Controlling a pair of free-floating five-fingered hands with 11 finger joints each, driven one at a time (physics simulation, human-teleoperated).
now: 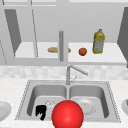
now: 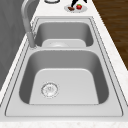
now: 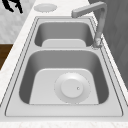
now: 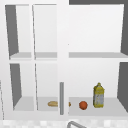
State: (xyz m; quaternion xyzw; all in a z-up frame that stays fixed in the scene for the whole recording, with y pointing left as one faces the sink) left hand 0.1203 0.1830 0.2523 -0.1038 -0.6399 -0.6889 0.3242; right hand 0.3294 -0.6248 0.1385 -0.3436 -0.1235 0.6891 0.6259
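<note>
Front view, going from the left: a plate (image 1: 3, 110) is lying on the counter at the left edge, and the left hand (image 1: 40, 112) is hanging low in front of the sink's (image 1: 114, 105) left basin, with its fingers pointing down, loosely spread and holding nothing. A drain (image 1: 50, 103) is sitting in the basin floor just right of and behind that hand. A big red ball (image 1: 67, 115) is showing just beside the hand, on its right, over the sink's front rim; I cannot tell whether the two are touching. Behind the ball the faucet (image 1: 68, 74) is rising from the divider, with its spout swinging toward the right basin, where a dish (image 1: 88, 106) is lying flat on the floor. On the shelf above, a bread roll (image 1: 53, 49), an orange fruit (image 1: 82, 51) and a yellow bottle (image 1: 99, 41) are standing in a row. In the right side view the left hand is floating off the counter's front edge, near the left plate and apart from it. In the left side view the right hand (image 2: 76, 2) is hovering right above a far plate (image 2: 84, 9) on the counter beyond the sink, with a strawberry (image 2: 79, 6) and a brown piece (image 2: 71, 8) lying on that plate; whether its fingers are spread or curled I cannot tell.
</note>
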